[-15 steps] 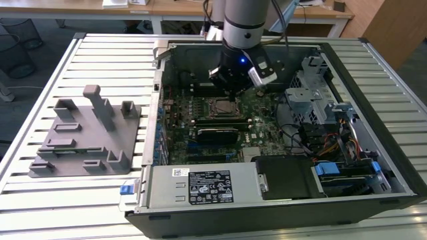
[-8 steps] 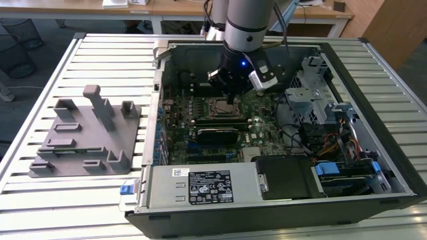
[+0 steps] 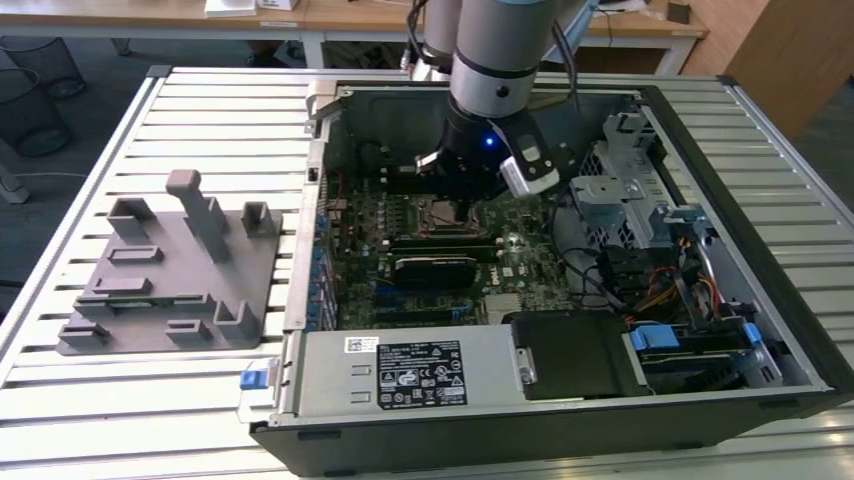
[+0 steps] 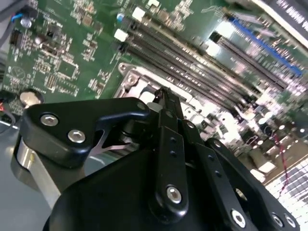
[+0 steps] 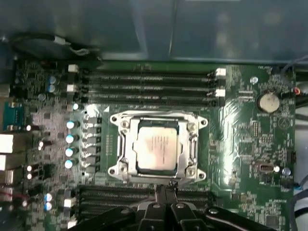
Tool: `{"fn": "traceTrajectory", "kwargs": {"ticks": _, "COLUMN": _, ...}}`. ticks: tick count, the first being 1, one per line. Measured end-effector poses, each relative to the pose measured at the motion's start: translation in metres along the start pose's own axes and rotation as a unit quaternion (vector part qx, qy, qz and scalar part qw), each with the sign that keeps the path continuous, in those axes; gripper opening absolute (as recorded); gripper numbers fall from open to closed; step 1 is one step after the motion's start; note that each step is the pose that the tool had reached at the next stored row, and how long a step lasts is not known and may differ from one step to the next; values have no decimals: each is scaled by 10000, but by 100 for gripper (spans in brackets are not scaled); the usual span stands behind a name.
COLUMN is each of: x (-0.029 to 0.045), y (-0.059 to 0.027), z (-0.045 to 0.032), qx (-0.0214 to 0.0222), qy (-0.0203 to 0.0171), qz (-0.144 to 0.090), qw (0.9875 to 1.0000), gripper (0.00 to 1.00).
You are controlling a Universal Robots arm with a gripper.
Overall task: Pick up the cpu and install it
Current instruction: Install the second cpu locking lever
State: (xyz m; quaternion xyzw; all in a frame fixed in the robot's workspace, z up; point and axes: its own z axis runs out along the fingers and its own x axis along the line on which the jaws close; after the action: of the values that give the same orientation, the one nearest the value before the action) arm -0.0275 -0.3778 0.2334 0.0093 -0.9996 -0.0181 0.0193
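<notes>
The cpu (image 5: pixel 156 147), a square chip with a silvery top, lies flat inside the metal socket frame (image 5: pixel 120 144) on the green motherboard (image 5: pixel 250 144) in the first wrist view. My gripper (image 5: pixel 166 189) hovers just beside the socket's edge, over the memory slots, its two black fingers pressed together with nothing between them. In the second wrist view the shut gripper (image 4: pixel 162 92) points down at the socket's corner. In the exterior view the arm (image 3: pixel 494 60) reaches down into the open computer case, with the gripper (image 3: pixel 461 195) above the socket (image 3: pixel 438 212).
A grey plastic fixture (image 3: pixel 174 265) with upright posts stands on the slatted table at the exterior view's left. Inside the case (image 3: pixel 694 395) are the power supply (image 3: pixel 400 372) at the exterior view's bottom, drive bays and cables (image 3: pixel 654 290) at its right, and memory slots (image 5: pixel 149 84) on both sides of the socket.
</notes>
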Motion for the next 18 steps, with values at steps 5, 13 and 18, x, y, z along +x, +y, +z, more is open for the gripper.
{"fn": "traceTrajectory", "kwargs": {"ticks": 5, "x": 107, "y": -25, "z": 5, "qx": -3, "qy": 0, "qz": -19, "qw": 10000, "gripper": 11}}
{"fn": "traceTrajectory", "kwargs": {"ticks": 13, "x": 273, "y": -32, "z": 64, "qx": -13, "qy": 1, "qz": -40, "qw": 10000, "gripper": 11}}
{"fn": "traceTrajectory", "kwargs": {"ticks": 18, "x": 280, "y": -65, "z": 132, "qx": -72, "qy": 0, "qz": -43, "qw": 10000, "gripper": 11}}
